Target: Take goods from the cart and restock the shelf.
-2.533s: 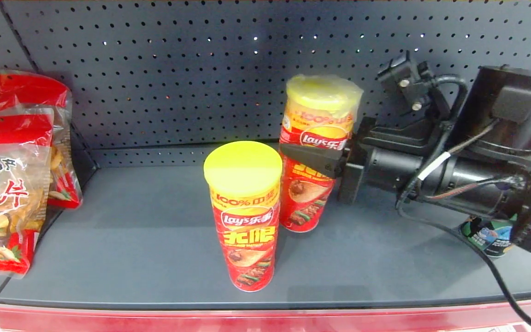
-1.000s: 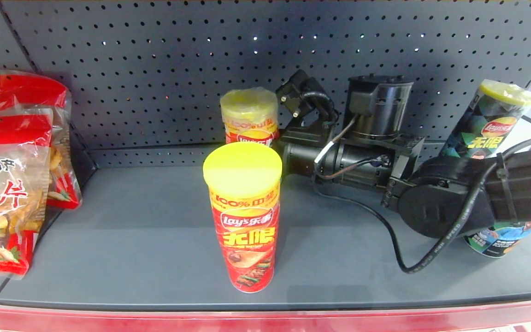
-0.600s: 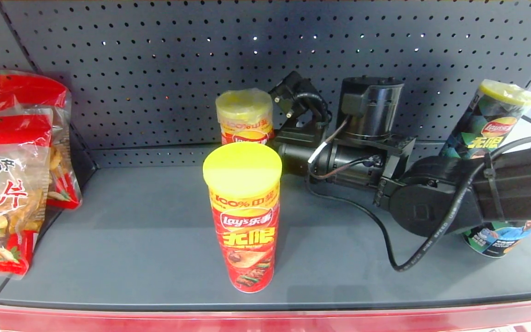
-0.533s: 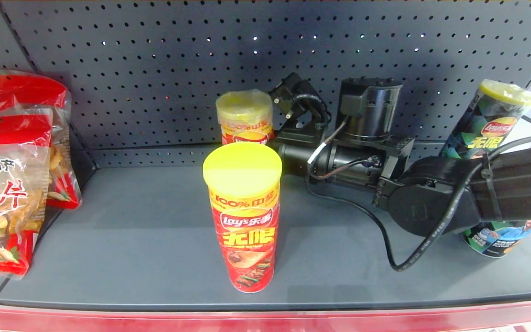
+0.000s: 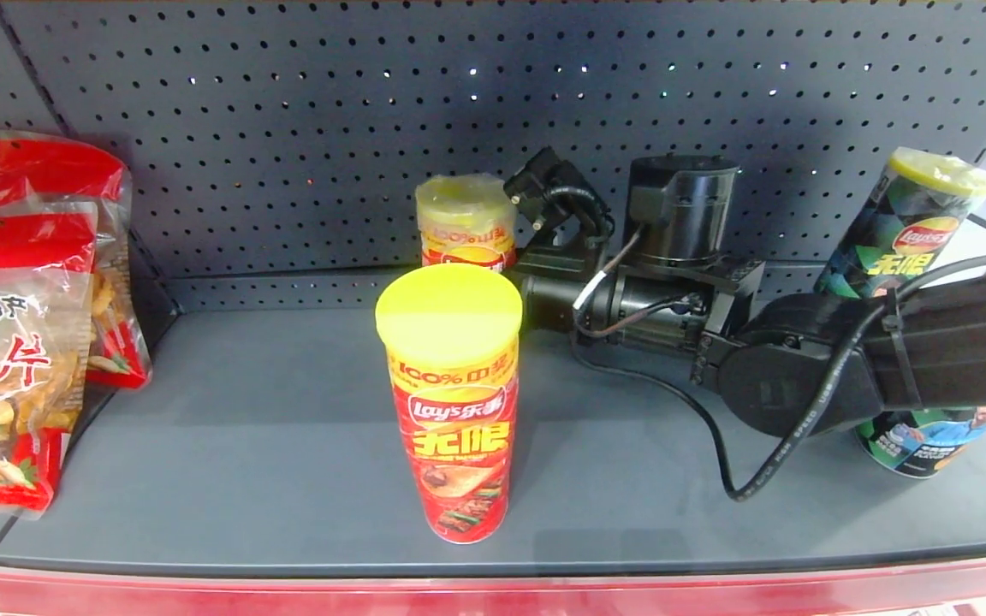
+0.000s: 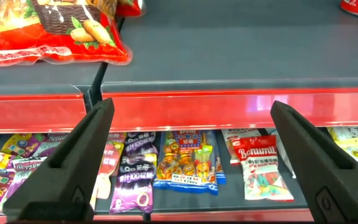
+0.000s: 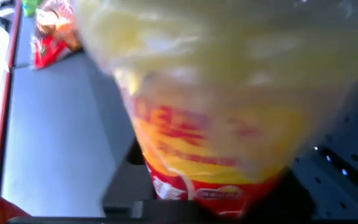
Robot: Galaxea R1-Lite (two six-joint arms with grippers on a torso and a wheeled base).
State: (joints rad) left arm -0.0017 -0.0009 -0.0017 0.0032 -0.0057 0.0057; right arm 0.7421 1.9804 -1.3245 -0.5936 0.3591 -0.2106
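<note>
A red chips can (image 5: pixel 452 402) with a yellow lid stands upright near the front of the grey shelf (image 5: pixel 245 445). Behind it, close to the pegboard wall, a second red chips can (image 5: pixel 466 221) with a film-covered lid is held by my right gripper (image 5: pixel 512 263), which is shut on its side and reaches in from the right. The front can hides the held can's lower part, so I cannot tell whether it touches the shelf. In the right wrist view the held can (image 7: pixel 210 124) is very near the camera. My left gripper (image 6: pixel 191 168) hangs open below the shelf's red front edge (image 6: pixel 229 109).
Red snack bags (image 5: pixel 22 316) lean at the shelf's left end. A dark chips can (image 5: pixel 921 222) stands at the back right, with another (image 5: pixel 921 441) partly behind my right arm. A lower shelf holds packets (image 6: pixel 185 165). Free room lies between the bags and the front can.
My right arm carried the held can left and back toward the pegboard, from beside the front can to behind it. In the last half second it shifted slightly right and down.
</note>
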